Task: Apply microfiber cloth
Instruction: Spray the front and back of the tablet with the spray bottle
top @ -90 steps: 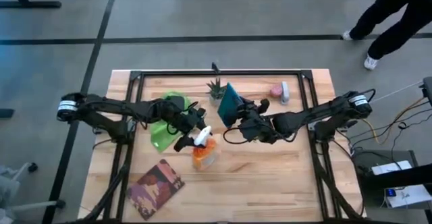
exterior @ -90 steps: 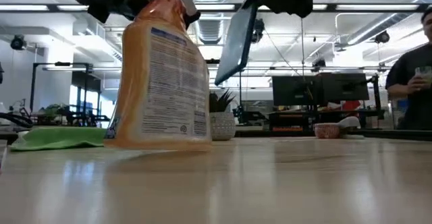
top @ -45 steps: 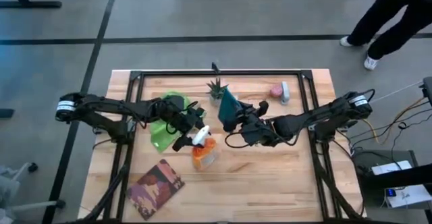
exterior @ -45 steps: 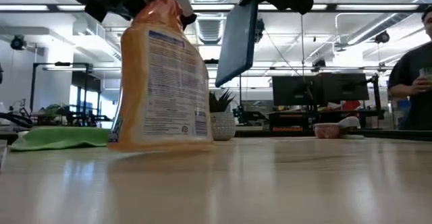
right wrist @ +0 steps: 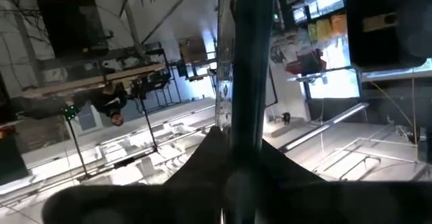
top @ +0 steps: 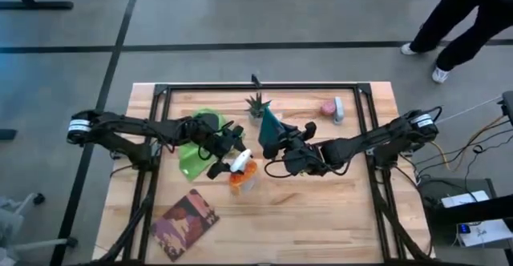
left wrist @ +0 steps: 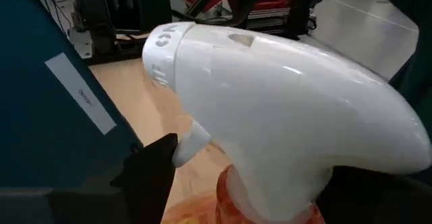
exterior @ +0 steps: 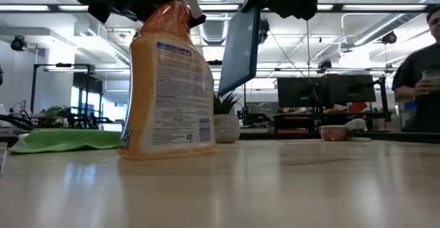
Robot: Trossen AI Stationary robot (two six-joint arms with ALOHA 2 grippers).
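Nothing here reads clearly to me. The back label on my orange spray bottle point(exterior: 169, 84) carries fine print, too small to make out. Raised letters mark its white head point(left wrist: 270, 89), and a white sticker sits on the tablet point(left wrist: 40, 96), both illegible.

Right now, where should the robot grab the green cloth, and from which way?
Judging by the high view, pinch the microfiber cloth at its near edge, coming straight down. It lies flat and limp on the table, and the left end effector, at the orange spray bottle, partly covers it.
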